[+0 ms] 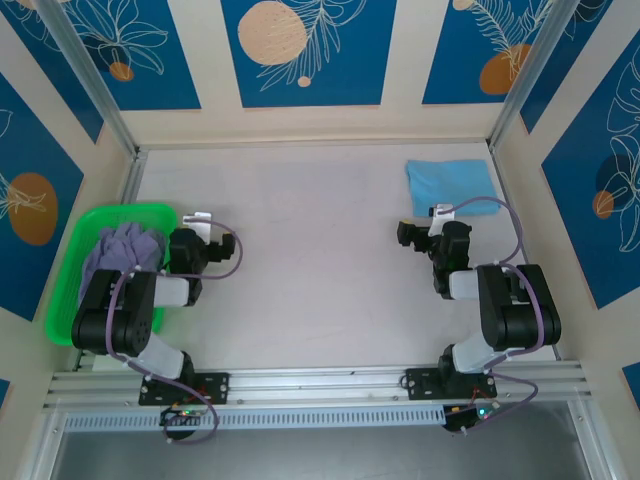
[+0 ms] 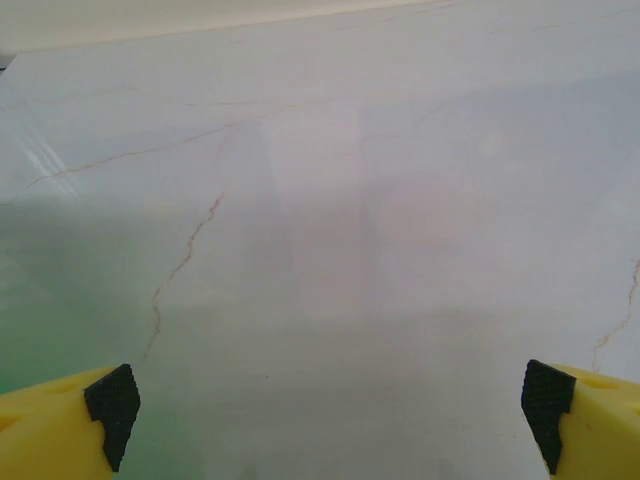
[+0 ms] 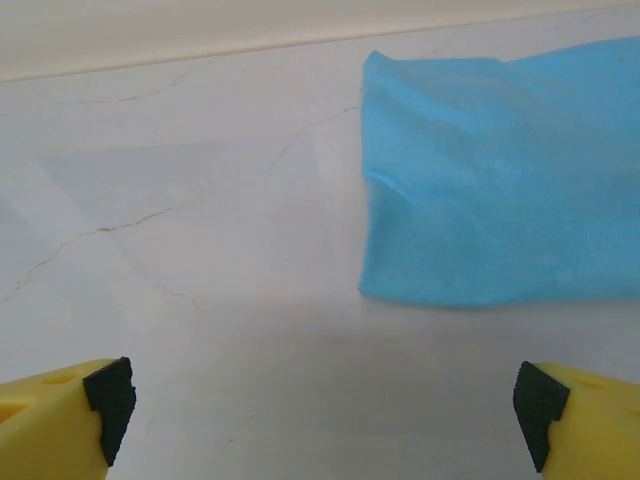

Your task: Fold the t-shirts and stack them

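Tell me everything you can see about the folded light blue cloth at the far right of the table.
The light sky-blue folded cloth t-shirt is a soft, fuzzy rectangle lying flat on the pale marbled table near its far right corner. Its edges are slightly uneven, one with a small crease. No sleeves, collar or print show. Only the table touches it; the open right hand sits short of it.

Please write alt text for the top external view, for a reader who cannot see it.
A folded sky-blue t-shirt lies at the far right of a pale table, and a crumpled lavender t-shirt sits in a green tray at the left edge. A black left arm and right arm stand at the near edge, one by each shirt.
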`<action>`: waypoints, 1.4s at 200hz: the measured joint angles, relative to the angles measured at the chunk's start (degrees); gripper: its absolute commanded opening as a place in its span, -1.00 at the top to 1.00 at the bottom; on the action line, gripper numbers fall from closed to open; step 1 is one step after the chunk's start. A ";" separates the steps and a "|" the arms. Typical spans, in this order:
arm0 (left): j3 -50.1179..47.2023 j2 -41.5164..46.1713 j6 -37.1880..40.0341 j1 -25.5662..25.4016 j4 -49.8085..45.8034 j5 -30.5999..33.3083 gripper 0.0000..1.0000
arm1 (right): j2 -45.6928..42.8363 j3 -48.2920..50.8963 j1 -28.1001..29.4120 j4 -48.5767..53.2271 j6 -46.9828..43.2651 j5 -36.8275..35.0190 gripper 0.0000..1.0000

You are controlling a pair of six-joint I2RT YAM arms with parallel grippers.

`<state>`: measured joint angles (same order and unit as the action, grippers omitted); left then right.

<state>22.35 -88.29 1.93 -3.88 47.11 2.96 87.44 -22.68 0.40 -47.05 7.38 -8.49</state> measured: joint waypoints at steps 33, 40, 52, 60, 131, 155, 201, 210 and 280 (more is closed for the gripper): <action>0.00 0.00 0.00 0.00 0.00 0.00 -1.00 | 0.00 0.00 0.02 0.00 0.00 0.00 -0.99; 0.00 0.00 0.00 0.00 0.00 0.00 -1.00 | 0.00 0.00 0.00 0.00 0.00 0.00 -0.99; 0.00 0.00 0.00 0.00 0.00 0.00 -1.00 | 0.00 0.00 0.00 0.00 0.00 0.00 -0.99; 0.00 0.00 0.00 0.00 0.00 0.00 -1.00 | 0.00 0.00 0.00 0.00 0.00 0.00 -0.98; 0.00 0.00 0.00 0.00 0.00 0.02 -1.00 | 0.00 0.00 0.00 0.02 0.00 0.00 -0.98; 0.00 0.00 0.00 0.00 0.00 0.00 -1.00 | 0.00 0.00 0.00 0.02 0.00 0.00 -0.99; 1.88 4.44 0.66 -0.28 -7.61 -0.85 -1.00 | -4.11 -5.99 1.18 14.60 -0.31 -0.68 -0.99; 2.67 7.28 1.16 -0.72 -10.14 -0.76 -1.00 | -6.36 -8.87 1.46 18.80 0.26 -0.72 -0.98; 30.16 19.34 -7.89 -3.58 -35.71 8.17 -1.00 | -31.63 -17.62 1.77 39.15 12.50 1.68 -0.99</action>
<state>52.51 -68.95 -5.96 -7.46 11.40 11.14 55.81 -40.29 2.17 -7.90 19.88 -6.81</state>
